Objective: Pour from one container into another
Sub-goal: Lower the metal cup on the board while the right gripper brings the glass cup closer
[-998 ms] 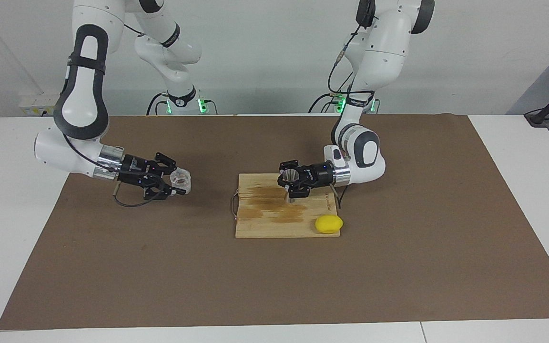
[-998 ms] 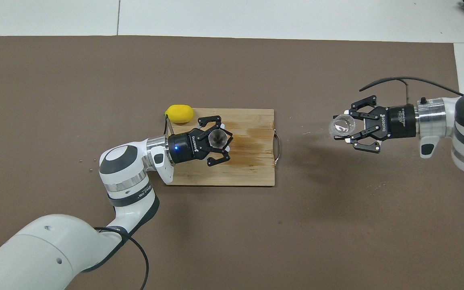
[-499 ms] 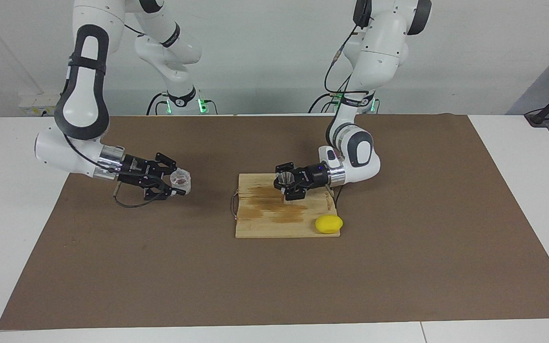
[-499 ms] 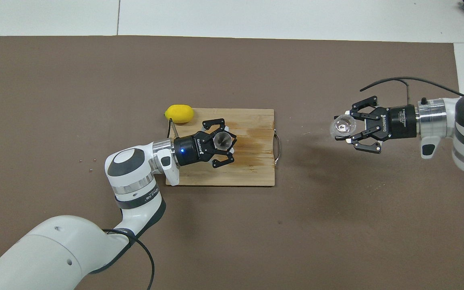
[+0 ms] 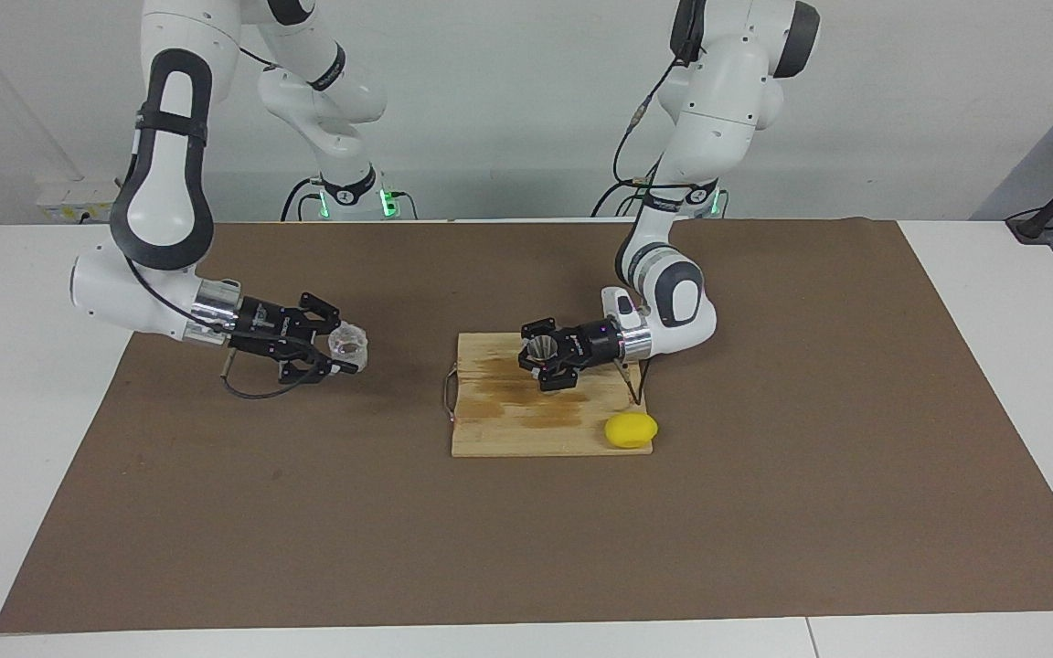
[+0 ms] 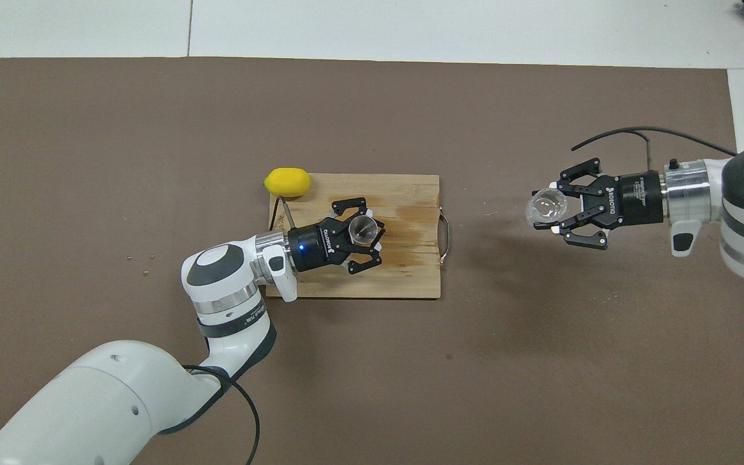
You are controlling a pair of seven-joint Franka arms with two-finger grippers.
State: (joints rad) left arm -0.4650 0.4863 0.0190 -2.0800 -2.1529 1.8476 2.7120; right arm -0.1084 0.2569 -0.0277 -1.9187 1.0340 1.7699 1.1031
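From the facing view I had both vessels in hand but nothing poured: my left gripper [image 5: 545,359] was clamped on the jigger [image 5: 542,348], carried mouth-up just over the board [image 5: 526,420], about midway across its width, and I could not tell whether its foot touched the wood. My right gripper [image 5: 336,352] was closed on the glass [image 5: 347,342], off the board toward the right arm's end of the table and raised over the mat [image 5: 216,512], the glass looking roughly upright. I judged the pickups done; what was left was to bring the glass over to the jigger, tip it and set both down. The gap between them was open mat, with only the board's wire handle [image 5: 447,395] on the way. A lemon [image 5: 631,430] lay at the board's corner toward the left arm's end and farther from the robots, clear of the route. From the overhead view I looked straight down the jigger [image 6: 363,228] in the left gripper [image 6: 366,234], over the board [image 6: 411,271] about midway along it, and saw no liquid I could be sure of. The glass [image 6: 546,206] in the right gripper [image 6: 554,212] sat well apart from the board, past its handle [image 6: 445,236]. The lemon [image 6: 288,182] touched the board's corner; dark stains marked the wood under my pouring spot.
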